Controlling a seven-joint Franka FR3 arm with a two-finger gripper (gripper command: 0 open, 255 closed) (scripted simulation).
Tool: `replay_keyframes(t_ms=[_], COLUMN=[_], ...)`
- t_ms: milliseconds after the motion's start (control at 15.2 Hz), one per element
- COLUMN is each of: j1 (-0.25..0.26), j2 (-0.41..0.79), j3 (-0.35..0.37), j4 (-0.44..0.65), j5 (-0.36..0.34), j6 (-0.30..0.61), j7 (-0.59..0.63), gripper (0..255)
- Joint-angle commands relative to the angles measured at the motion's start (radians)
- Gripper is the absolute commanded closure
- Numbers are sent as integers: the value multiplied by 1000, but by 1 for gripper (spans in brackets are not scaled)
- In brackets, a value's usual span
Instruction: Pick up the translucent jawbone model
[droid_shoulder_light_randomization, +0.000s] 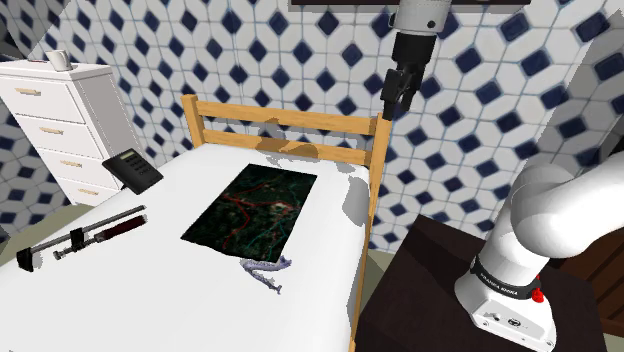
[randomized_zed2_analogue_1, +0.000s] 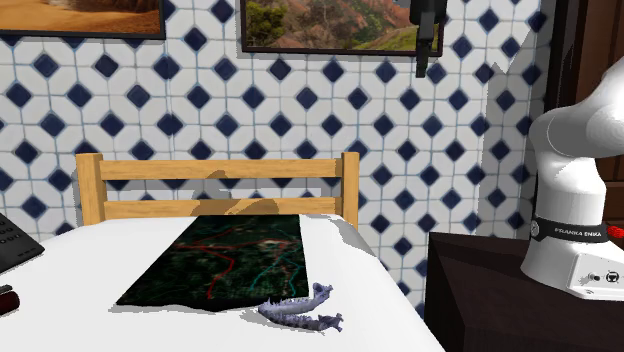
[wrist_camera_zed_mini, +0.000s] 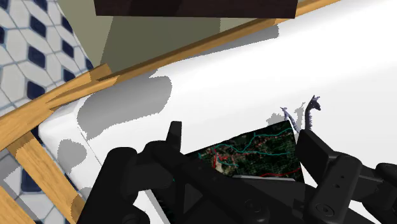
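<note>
Only just at the start. Nothing lifted yet. High up by the tiled wall, over a corner of the wooden headboard (droid_shoulder_light_randomization: 285, 118): the black gripper (droid_shoulder_light_randomization: 393, 100), with its 2 fingers (wrist_camera_zed_mini: 175, 135) wide apart and nothing between them. Far below, on the white bed (droid_shoulder_light_randomization: 150, 300): the pale purple-grey jawbone model (droid_shoulder_light_randomization: 268, 268), flat on the sheet, just beside the near edge of the dark map mat (droid_shoulder_light_randomization: 255, 208) and well apart from the gripper. Left to do, by the look of it: go down to the jawbone model, close on it, lift it up. All 3 steps not yet done.
</note>
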Motion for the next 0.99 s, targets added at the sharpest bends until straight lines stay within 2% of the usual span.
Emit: replay_keyframes(t_ms=[0, 462, 924], j1=[0, 33, 54], j2=[0, 125, 306], j3=[0, 103, 209], j4=[0, -75, -93], j5=[0, 20, 8], j6=[0, 193, 380], j7=[0, 62, 137], gripper=[0, 0, 0])
